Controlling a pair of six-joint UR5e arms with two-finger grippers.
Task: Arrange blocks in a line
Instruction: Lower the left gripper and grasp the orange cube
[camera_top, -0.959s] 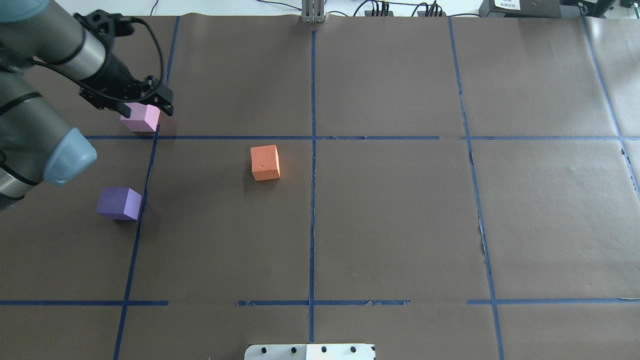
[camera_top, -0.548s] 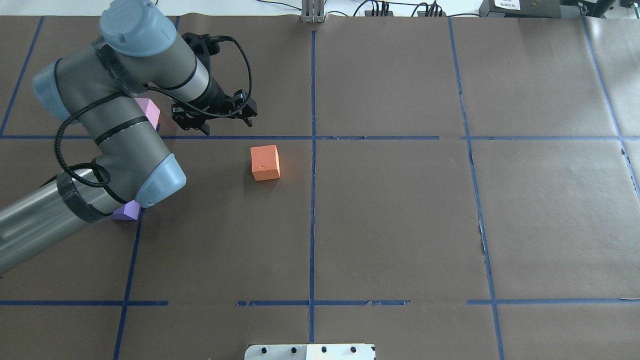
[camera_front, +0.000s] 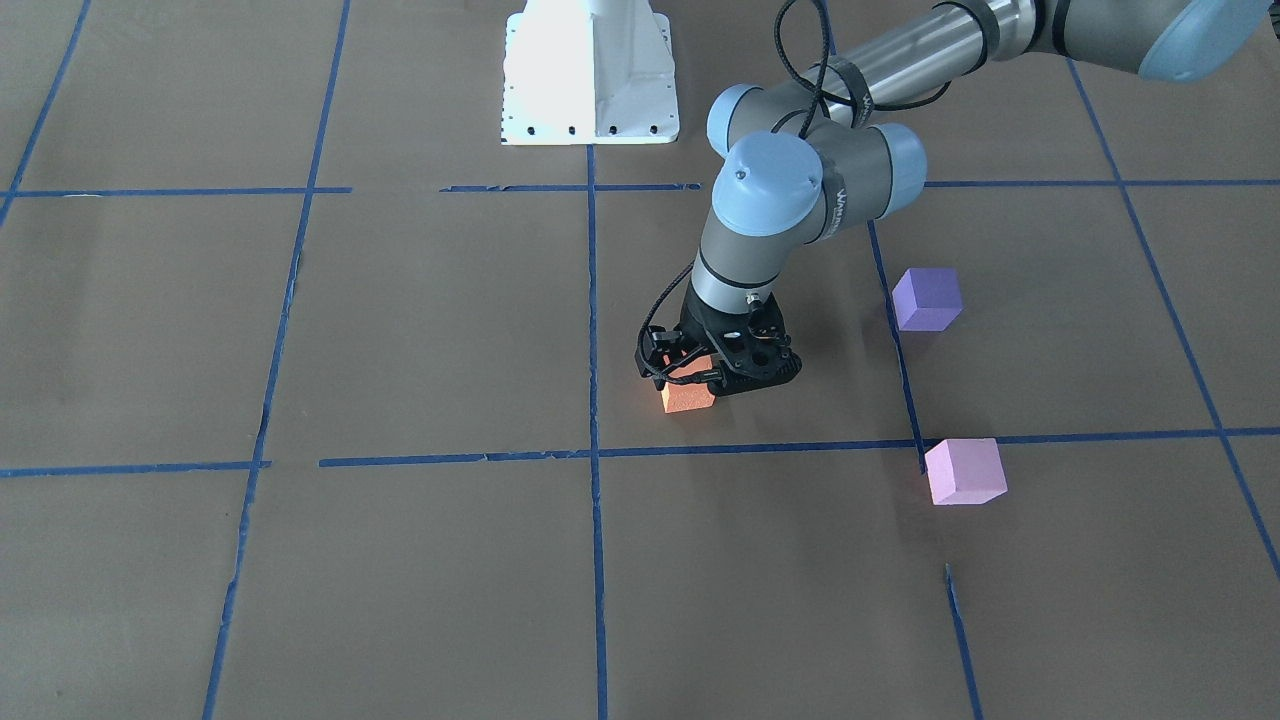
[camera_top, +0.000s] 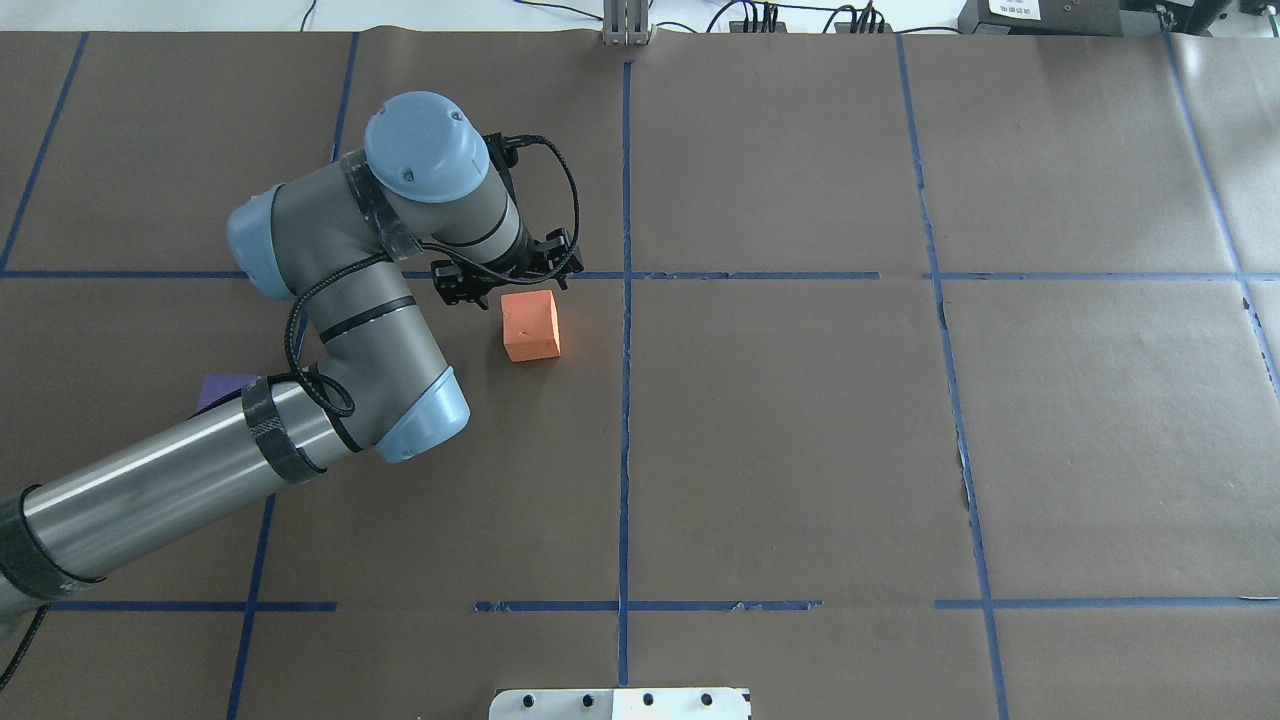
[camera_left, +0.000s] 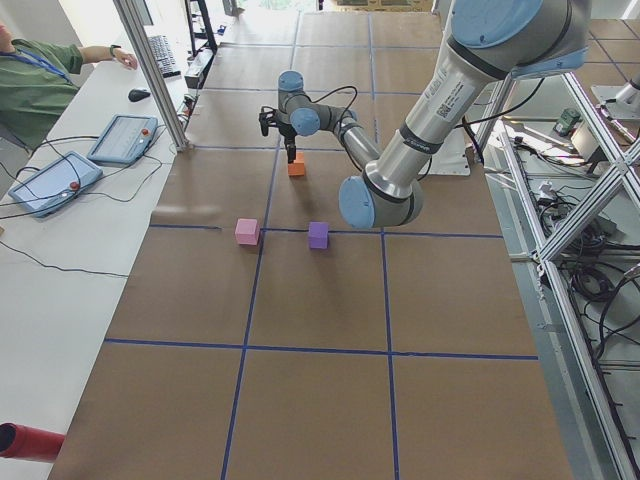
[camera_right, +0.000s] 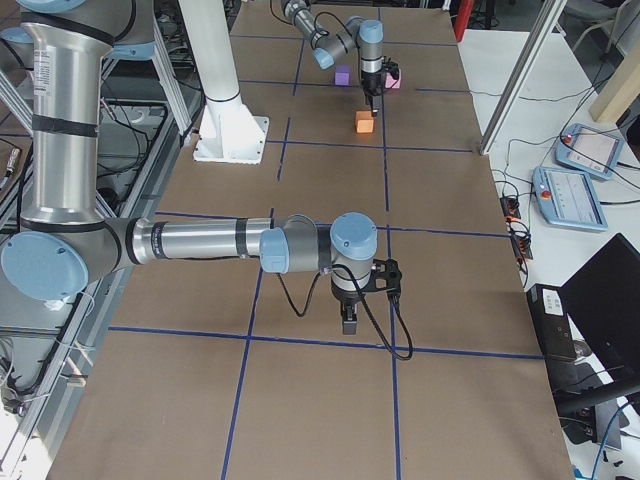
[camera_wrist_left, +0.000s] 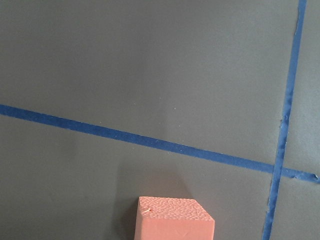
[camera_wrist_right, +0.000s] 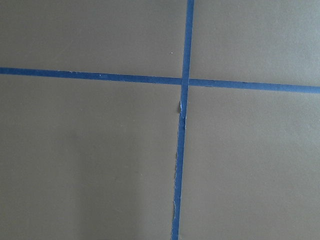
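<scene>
The left end effector (camera_front: 718, 376) is hovering just over the orange block (camera_front: 687, 398), which is sitting near the middle of the bench (camera_front: 400, 330). Its fingers are apart. It should be centring squarely and descending straight before closing.

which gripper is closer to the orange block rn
Left. The left gripper hangs just above the orange block, close to its top. The right gripper is far off, high over a blue tape crossing on another part of the table.
</scene>
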